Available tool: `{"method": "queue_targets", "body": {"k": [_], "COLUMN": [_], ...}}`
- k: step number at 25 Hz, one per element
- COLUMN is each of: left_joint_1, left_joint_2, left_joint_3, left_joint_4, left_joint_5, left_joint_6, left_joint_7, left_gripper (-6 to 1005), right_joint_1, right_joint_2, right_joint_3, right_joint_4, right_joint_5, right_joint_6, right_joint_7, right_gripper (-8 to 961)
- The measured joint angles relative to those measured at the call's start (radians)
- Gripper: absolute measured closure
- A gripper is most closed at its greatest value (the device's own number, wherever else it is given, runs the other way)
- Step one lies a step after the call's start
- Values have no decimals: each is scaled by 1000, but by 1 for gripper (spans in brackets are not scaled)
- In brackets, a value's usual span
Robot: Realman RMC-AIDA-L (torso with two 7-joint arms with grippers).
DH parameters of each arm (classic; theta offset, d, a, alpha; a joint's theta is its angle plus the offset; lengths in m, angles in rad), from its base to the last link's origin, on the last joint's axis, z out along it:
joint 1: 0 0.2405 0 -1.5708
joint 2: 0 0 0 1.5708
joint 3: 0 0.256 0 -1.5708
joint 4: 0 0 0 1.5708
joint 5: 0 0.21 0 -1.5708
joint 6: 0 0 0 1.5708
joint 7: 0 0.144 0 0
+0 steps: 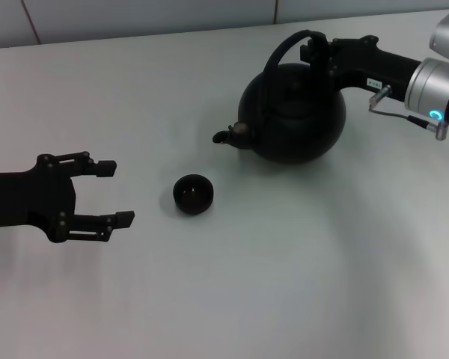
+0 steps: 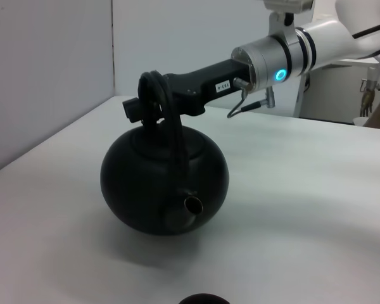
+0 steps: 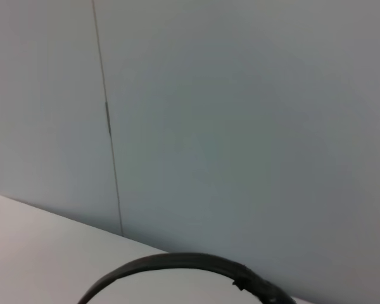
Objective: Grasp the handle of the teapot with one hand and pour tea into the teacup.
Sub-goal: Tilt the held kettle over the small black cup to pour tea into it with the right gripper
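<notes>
My right gripper (image 1: pixel 316 51) is pinching the thin black arched handle (image 1: pixel 284 51) at its top, and the big round black teapot (image 1: pixel 293 112) hangs from it, tipped so its short stubby spout (image 1: pixel 226 136) points toward the small round black teacup (image 1: pixel 193 194); in the left wrist view the pot looks lifted a little off the white table (image 1: pixel 284 284), though I cannot be sure its bottom is clear; the cup sits well apart from the spout, so if I tip more right now the tea would, I think, splash on the table and miss the cup; the pot could also swing on that thin hoop (it looks heavy) and slip round in my pinch; my left gripper (image 1: pixel 107 194) waits near the cup on its other side with its fingers spread wide, holding nothing, and a swinging pot could bump the cup toward it; I cannot see any tea, or how full the pot is; the right wrist view shows only a bit of the hoop, the wall and some white table; the cup is nearly cut off in the left wrist view.
</notes>
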Motion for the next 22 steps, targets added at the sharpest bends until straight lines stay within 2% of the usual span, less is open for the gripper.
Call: {"method": "queue_targets", "body": {"k": [7,10,22], "left_joint_1": [1,1,1], "left_joint_2": [0,-1,-4], "left_joint_3": [2,2,1], "left_joint_4": [0,2,3], "left_joint_5": [9,18,25], "left_joint_6": [7,7,4], "left_joint_7": [6,8,9], "left_gripper": [139,139,139], "right_joint_1": [-7,-12,-19], "right_joint_2": [0,0,4], "right_joint_3": [-84,-161,-230], "right_joint_4": [-62,-110,-256], "right_joint_5": [-8,-16,-192], "right_joint_6": [39,79,103], "right_joint_7": [32,45,149], "right_gripper": [852,852,852]}}
